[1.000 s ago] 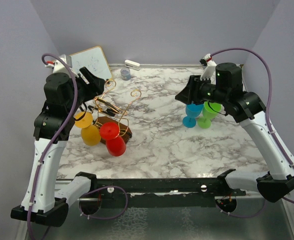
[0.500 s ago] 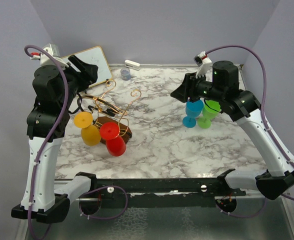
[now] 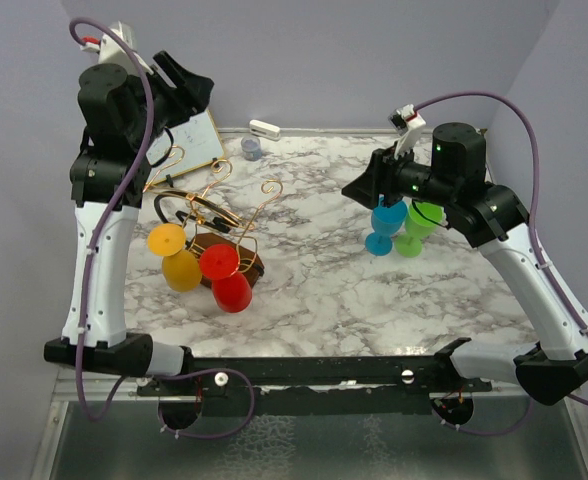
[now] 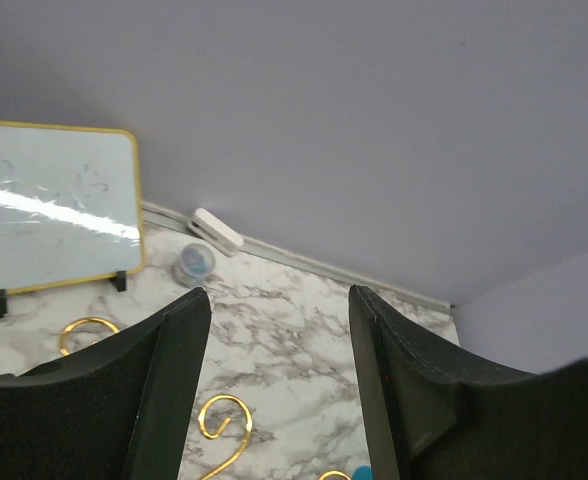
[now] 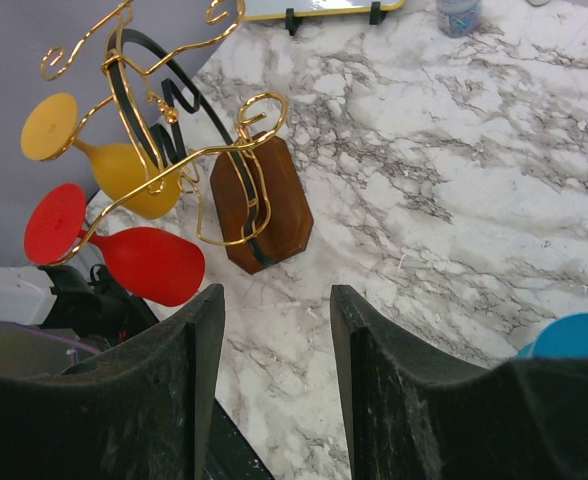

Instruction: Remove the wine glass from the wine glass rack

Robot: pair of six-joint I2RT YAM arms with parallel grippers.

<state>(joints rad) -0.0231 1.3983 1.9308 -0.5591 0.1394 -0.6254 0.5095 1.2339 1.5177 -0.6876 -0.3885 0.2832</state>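
The wine glass rack (image 3: 219, 215) stands at about nine o'clock on the marble table (image 3: 334, 300), its gold wire arms rising from the wooden base (image 3: 236, 262). Two glasses hang from it by their feet: the red wine glass (image 3: 231, 290) at the six o'clock side and the yellow wine glass (image 3: 181, 270) at about eight o'clock, bowls drooping toward the near edge. The left gripper (image 3: 189, 85) is raised high at eleven o'clock, above the whiteboard (image 3: 196, 140), jaws apart and holding nothing, aimed at the back wall rather than at the rack. The right gripper (image 3: 364, 185) hovers at about two o'clock, likewise spread and empty, right over a blue glass (image 3: 384, 228) and a green glass (image 3: 417, 225) standing on the table. The main risk, as I judge it, lies in the rack itself: it looks light and springy, so pulling a hung glass sideways instead of sliding its foot out along the hook could drag or tip the whole stand and shake the other glass loose. A descent from that high pose could also clip the whiteboard or catch a curled wire tip. On the far side, a careless swing of the right arm could knock over the two standing glasses.
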